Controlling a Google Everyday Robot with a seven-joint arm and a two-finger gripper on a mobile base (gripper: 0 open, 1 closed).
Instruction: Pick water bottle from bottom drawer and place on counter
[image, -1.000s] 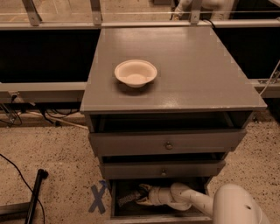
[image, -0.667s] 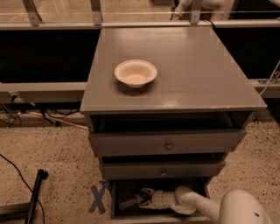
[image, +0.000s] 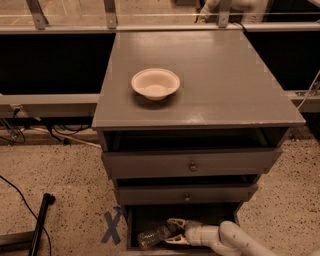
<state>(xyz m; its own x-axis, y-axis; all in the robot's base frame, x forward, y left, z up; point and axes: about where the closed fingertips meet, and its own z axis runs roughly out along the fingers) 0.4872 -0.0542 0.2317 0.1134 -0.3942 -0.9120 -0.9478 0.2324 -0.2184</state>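
Down in drawer (image: 133, 220), end effector (image: 171, 232) at clear bottle (image: 151, 236)

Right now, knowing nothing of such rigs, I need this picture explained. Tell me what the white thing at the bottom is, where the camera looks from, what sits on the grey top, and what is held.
The white tube at the bottom right is a robot's single arm. Its gripper, the clamp at the arm's end, is inside the open bottom drawer, at one end of a clear water bottle lying there. Whether it grips the bottle cannot be told. There is only one camera, looking down on the grey cabinet from in front and above. On the counter, the cabinet's flat top, stands one pale bowl. The job is to lift the bottle onto that top.
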